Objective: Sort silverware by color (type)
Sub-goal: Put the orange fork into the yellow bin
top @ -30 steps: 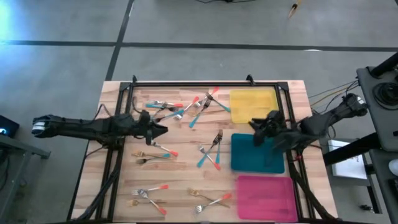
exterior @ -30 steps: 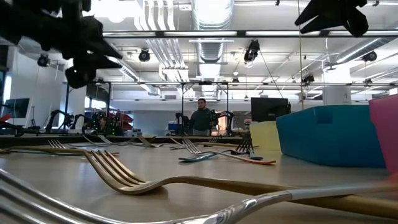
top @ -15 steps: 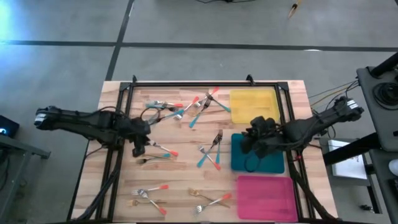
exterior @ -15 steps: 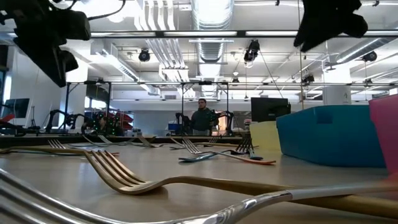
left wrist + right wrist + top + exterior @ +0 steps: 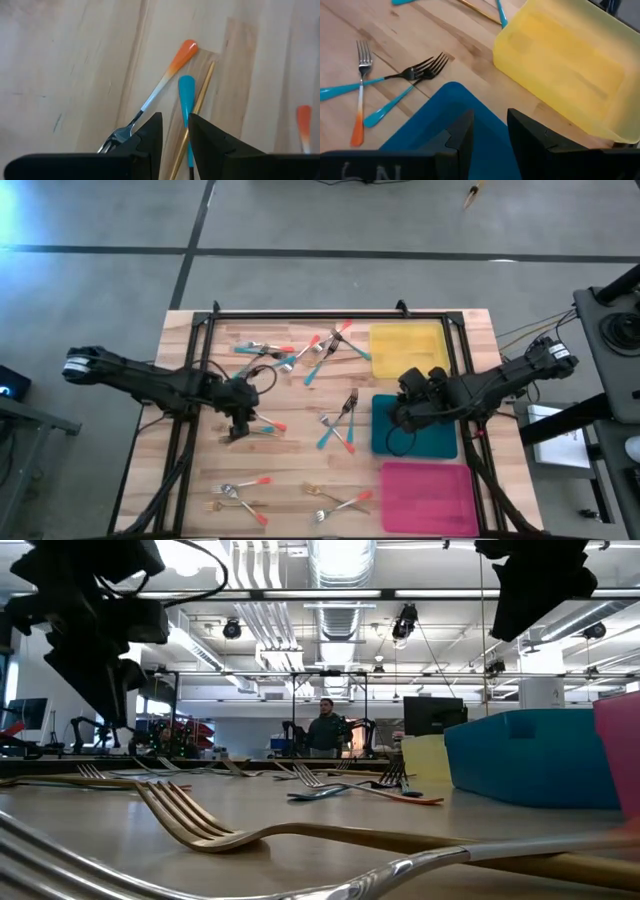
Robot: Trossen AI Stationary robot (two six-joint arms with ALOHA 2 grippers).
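Left gripper (image 5: 238, 420): swung from level to pointing down, dropped over a small cluster at the tabletop's left-middle; fingers apart, nothing between them.
Cluster: orange-handled fork (image 5: 160, 89), teal handle (image 5: 186, 107) and gold utensil (image 5: 196, 115), lying just ahead of the fingertips, the gold one running into the gap.
Right gripper (image 5: 400, 415): lowered over the teal tray's (image 5: 440, 442) left edge; fingers apart, empty.
Silverware: mostly scattered on bare wood, trays apparently unfilled.
Meaning: probably a pick about to begin; sorting hardly started.

Bright, even overhead light; the low view's nearest forks (image 5: 300, 850) blur.
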